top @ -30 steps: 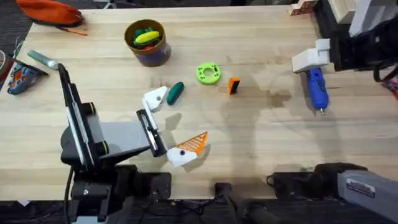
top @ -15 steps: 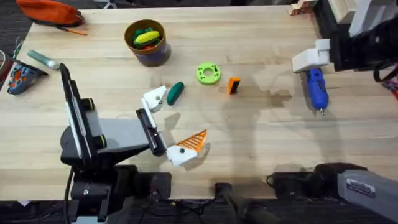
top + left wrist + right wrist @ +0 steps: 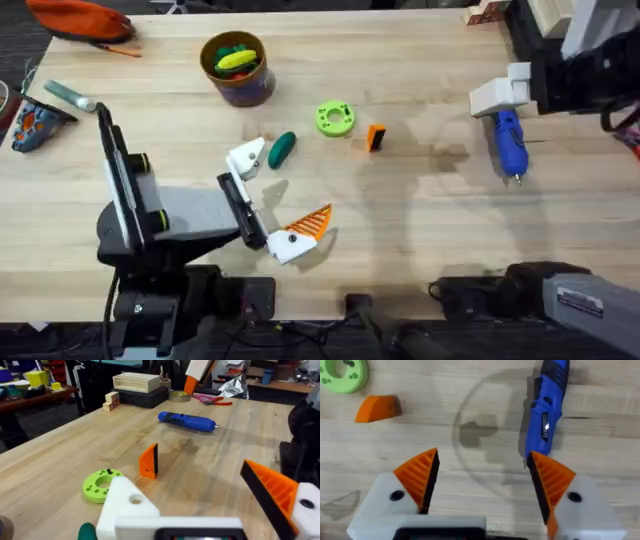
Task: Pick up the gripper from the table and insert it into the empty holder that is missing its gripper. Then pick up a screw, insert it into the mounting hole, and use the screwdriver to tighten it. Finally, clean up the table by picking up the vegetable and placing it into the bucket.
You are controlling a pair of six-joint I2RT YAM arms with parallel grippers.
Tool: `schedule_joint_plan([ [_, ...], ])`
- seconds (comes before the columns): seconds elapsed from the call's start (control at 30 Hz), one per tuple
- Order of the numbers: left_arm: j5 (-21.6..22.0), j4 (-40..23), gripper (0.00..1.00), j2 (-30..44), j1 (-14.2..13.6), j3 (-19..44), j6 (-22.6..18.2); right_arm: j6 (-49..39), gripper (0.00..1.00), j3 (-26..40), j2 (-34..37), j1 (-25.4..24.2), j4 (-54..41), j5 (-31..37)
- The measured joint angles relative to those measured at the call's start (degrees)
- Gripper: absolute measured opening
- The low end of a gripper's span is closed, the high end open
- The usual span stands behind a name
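Lying on the worktop right of centre in the overhead view, the gripper [image 3: 376, 137], just right of the green ring [image 3: 335, 118]. Left of the ring, the vegetable [image 3: 282, 149], beside the holder [image 3: 248, 158]. Bucket [image 3: 238, 70] upper left; screwdriver [image 3: 510, 143] far right. Left gripper [image 3: 270, 200] spread, one finger bare. Right gripper [image 3: 482, 482] released, jaws wide above the worktop.
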State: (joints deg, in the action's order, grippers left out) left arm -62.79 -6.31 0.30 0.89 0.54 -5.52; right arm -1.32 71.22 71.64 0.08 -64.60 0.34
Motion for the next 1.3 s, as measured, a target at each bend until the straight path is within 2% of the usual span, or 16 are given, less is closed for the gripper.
schedule_joint_plan([
  [1.3,-1.74,-0.35,0.986,0.0,0.0,0.0,0.0,0.0,0.994,0.0,0.0,0.0,0.0,0.0],
])
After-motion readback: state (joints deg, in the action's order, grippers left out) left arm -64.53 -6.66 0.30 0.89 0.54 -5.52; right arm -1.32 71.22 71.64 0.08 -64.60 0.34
